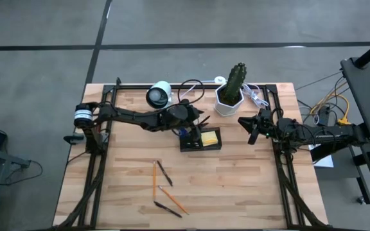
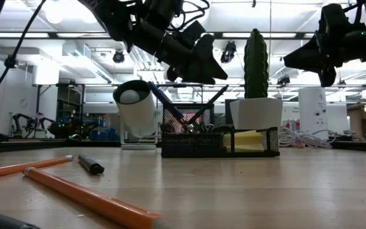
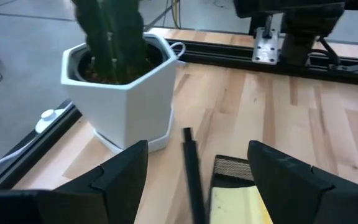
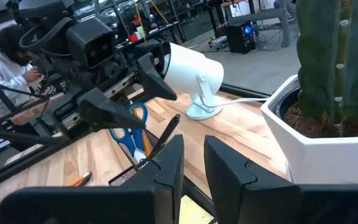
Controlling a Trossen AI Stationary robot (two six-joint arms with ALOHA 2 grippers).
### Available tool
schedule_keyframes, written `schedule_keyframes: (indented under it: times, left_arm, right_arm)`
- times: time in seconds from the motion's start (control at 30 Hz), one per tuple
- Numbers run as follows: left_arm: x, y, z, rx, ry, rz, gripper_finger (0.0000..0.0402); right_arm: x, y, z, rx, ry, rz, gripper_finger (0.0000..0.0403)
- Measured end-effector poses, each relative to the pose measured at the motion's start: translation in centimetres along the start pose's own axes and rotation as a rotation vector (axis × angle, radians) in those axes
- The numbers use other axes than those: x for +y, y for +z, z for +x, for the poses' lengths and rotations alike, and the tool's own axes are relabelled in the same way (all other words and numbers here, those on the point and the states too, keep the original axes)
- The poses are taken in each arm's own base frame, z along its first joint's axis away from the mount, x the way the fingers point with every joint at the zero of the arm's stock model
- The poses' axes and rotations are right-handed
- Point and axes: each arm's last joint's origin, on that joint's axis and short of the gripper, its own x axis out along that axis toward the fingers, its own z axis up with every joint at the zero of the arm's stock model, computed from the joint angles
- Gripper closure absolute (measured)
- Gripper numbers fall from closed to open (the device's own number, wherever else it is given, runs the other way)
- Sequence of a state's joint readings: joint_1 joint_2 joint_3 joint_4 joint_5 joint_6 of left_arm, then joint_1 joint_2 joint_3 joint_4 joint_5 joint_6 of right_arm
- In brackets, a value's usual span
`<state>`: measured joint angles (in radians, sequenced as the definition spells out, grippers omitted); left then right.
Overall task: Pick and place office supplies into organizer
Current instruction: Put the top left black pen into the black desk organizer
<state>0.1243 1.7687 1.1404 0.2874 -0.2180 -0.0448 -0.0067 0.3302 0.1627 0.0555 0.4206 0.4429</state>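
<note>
The black organizer (image 1: 201, 142) stands mid-table. In it are a yellow sticky-note pad (image 1: 211, 136), blue-handled scissors (image 4: 132, 127) and a black pen (image 3: 191, 168) that leans up out of it. My left gripper (image 3: 197, 177) hovers open just above the organizer. Its fingers stand on either side of the pen's upper end without touching it. Orange pencils (image 1: 154, 181) and black pens (image 1: 164, 173) lie flat on the table nearer the front edge. My right gripper (image 4: 192, 165) waits at the table's right side, fingers nearly together and holding nothing.
A white hexagonal pot (image 1: 229, 99) with a cactus stands just behind and to the right of the organizer. A white lamp (image 1: 159, 94) and white cables (image 1: 255, 96) lie along the far edge. A person sits beyond the table in the right wrist view.
</note>
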Motion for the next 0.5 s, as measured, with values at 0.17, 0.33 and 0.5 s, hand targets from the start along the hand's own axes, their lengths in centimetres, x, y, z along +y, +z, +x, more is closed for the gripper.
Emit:
schedule_keyframes:
  times: [0.17,0.33,0.5]
  left_arm:
    - [0.2,0.1,0.1,0.000,-0.025,-0.002,0.0143]
    - [0.1,-0.1,0.6,0.021,-0.027,0.004,0.0143]
    - [-0.2,-0.2,1.6,0.071,-0.042,0.014,0.0143]
  right_arm:
    - [0.0,0.0,0.0,0.000,0.000,-0.001,0.0349]
    - [0.0,0.0,0.0,0.000,-0.001,-0.001,0.0349]
    - [0.0,0.0,0.0,0.000,-0.001,0.001,0.0349]
